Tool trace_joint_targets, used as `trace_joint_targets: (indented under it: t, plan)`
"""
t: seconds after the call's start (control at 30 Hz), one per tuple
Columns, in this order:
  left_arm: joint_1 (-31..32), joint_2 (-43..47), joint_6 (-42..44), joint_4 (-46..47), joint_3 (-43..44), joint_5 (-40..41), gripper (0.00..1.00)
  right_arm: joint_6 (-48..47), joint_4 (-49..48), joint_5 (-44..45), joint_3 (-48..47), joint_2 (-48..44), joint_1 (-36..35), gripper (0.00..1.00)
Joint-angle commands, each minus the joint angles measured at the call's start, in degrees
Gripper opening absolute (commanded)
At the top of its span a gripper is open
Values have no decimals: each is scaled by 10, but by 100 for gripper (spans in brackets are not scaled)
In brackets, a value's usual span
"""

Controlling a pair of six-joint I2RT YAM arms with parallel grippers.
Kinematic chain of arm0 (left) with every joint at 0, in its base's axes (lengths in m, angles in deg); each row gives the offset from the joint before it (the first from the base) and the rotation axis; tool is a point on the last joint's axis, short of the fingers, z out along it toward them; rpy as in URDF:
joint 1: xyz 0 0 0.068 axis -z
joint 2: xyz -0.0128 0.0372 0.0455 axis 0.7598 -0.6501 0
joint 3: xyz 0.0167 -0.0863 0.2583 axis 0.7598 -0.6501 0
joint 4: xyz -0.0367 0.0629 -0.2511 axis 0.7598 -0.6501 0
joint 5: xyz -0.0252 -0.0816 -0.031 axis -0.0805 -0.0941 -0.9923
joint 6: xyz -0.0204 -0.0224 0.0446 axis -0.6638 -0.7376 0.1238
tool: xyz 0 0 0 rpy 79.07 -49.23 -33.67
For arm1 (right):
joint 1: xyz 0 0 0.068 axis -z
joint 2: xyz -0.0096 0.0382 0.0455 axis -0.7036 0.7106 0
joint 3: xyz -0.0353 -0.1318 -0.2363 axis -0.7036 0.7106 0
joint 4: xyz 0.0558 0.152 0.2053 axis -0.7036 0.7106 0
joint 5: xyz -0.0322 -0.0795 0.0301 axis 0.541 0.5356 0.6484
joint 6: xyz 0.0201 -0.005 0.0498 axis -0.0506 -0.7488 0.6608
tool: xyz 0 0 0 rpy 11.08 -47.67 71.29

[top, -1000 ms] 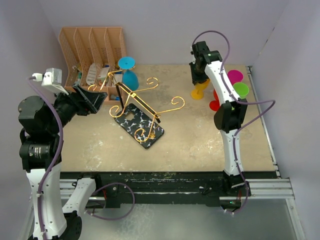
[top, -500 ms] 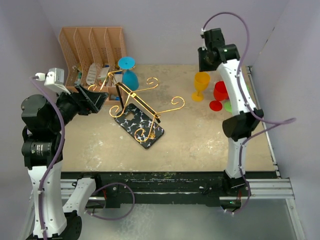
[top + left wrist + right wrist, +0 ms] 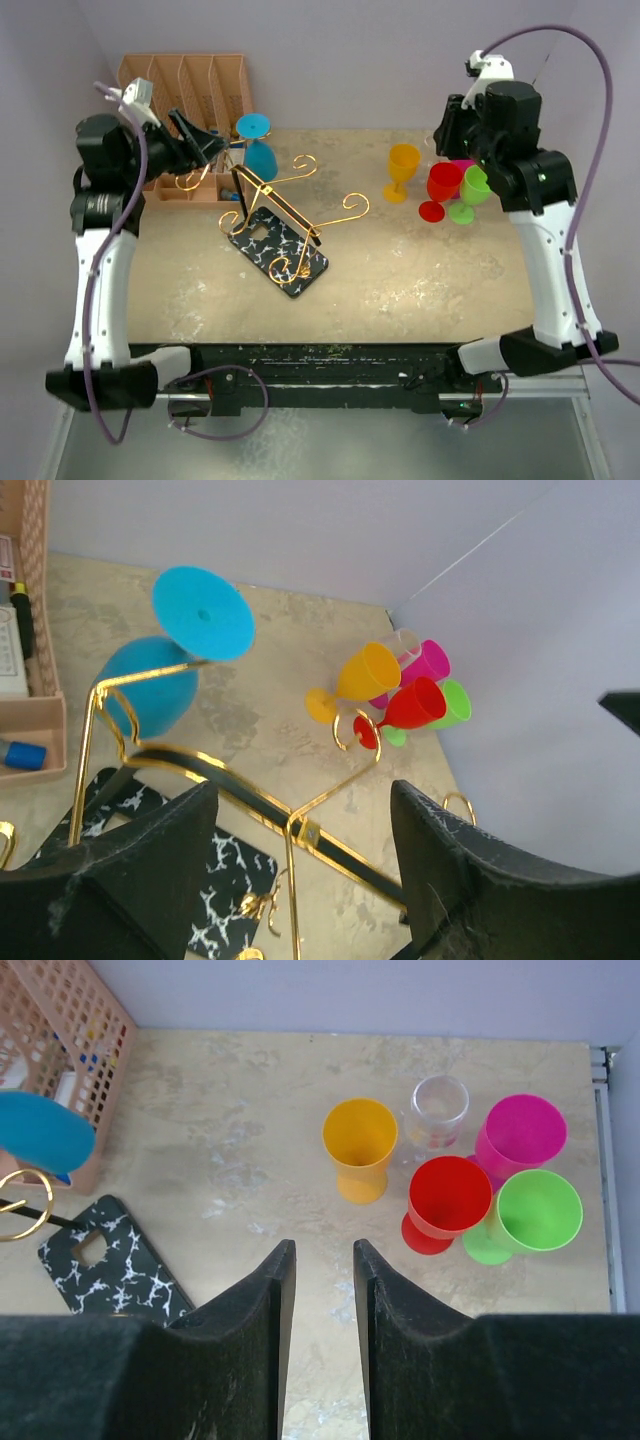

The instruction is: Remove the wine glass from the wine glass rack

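Observation:
The wine glass rack is a gold wire stand on a black, white-veined base at mid-table. A blue wine glass hangs upside down from its far arm, foot up. My left gripper is open and empty, just left of the blue glass. In the left wrist view the blue glass lies up and left of the gripper, with the rack's gold wires between the fingers. My right gripper is raised at the far right; in its wrist view it is slightly open and empty.
An orange-brown slotted organiser stands at the back left, close behind my left gripper. Yellow, red, green and magenta glasses stand at the back right, with a clear one. Purple walls enclose the table.
My right gripper has moved away from the yellow glass, which still stands on the table, and has risen up and to the right. My left arm has lowered slightly and moved back toward the blue glass.

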Motion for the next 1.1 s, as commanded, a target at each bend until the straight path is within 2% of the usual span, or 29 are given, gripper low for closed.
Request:
trace_joint_targets:
  t: [0.0,0.27,1.07]
  plan:
    - [-1,-100,-46,63,68,-52,71,6,-53,3,44,-58,-1,32]
    - [-2,-233,-42,14,181,-52,63,1,-69,2,99,-106,-1,32]
    - [-1,-364,-54,54,229,-76,59,-6,-89,-23,127,-134,-1,32]
